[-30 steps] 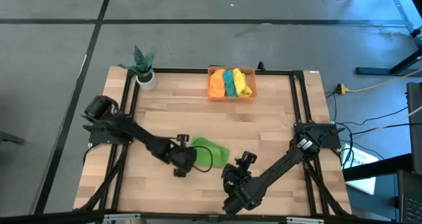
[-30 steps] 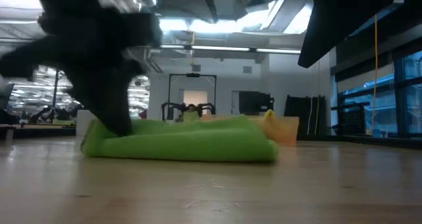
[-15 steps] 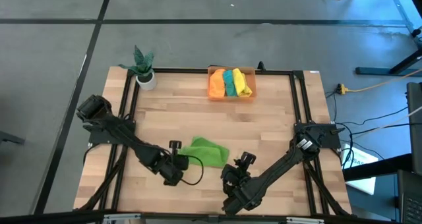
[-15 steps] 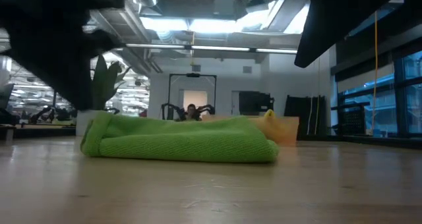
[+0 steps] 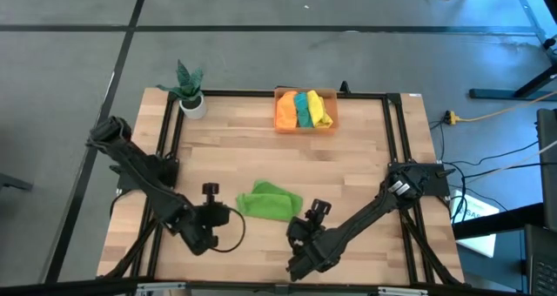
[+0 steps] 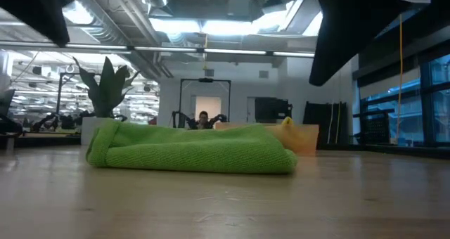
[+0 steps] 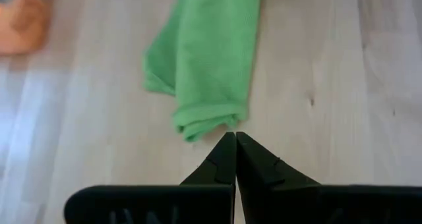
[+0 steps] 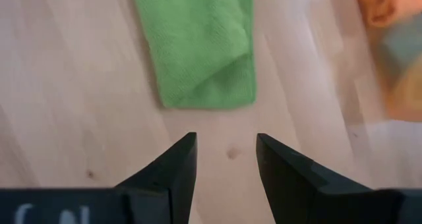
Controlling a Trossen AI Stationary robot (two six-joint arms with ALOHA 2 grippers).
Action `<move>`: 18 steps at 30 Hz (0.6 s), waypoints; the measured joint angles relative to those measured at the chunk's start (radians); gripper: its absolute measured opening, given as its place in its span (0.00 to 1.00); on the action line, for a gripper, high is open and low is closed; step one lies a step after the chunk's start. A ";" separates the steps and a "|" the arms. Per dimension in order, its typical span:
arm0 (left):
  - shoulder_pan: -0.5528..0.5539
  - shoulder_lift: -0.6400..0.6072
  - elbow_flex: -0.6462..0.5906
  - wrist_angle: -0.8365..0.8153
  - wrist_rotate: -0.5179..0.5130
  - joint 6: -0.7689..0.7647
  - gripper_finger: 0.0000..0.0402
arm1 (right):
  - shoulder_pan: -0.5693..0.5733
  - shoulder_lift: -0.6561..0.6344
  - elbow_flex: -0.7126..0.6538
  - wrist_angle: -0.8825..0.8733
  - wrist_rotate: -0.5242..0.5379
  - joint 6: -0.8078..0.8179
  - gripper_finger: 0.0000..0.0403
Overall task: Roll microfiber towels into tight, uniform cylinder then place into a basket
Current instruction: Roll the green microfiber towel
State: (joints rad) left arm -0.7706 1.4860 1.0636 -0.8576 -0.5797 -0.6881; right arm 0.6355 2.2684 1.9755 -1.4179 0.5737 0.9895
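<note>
On the pale wooden slatted surface (image 5: 348, 165), the shallow translucent orange plastic basket (image 5: 305, 111) at the far edge already holds three rolled towels: orange, teal and yellow. The light green microfiber towel (image 5: 269, 201) is left, lying well in front of the basket folded flat, not yet rolled. Its long axis runs side to side, parallel to the basket's long side. Flanking it, the left tool (image 5: 210, 191) is closed and empty, the right tool (image 5: 318, 209) spread and empty.
</note>
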 joint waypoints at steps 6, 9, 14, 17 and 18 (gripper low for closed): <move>-0.048 -0.012 0.000 0.002 -0.043 -0.041 0.00 | -0.025 0.000 0.000 0.049 -0.002 -0.027 0.39; -0.054 -0.012 0.000 0.003 -0.028 -0.043 0.00 | -0.039 0.000 0.000 0.079 -0.007 -0.045 0.39; -0.054 -0.011 0.000 0.004 0.014 -0.047 0.05 | -0.064 0.000 0.000 0.163 -0.118 -0.164 0.39; -0.054 -0.011 0.000 0.005 0.015 -0.063 0.11 | -0.076 0.000 0.000 0.248 -0.171 -0.285 0.39; -0.054 -0.011 0.000 0.005 0.015 -0.065 0.13 | -0.079 0.000 -0.001 0.279 -0.187 -0.330 0.39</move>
State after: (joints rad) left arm -0.8246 1.4746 1.0637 -0.8528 -0.5644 -0.7532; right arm 0.5567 2.2684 1.9747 -1.1390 0.3868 0.6599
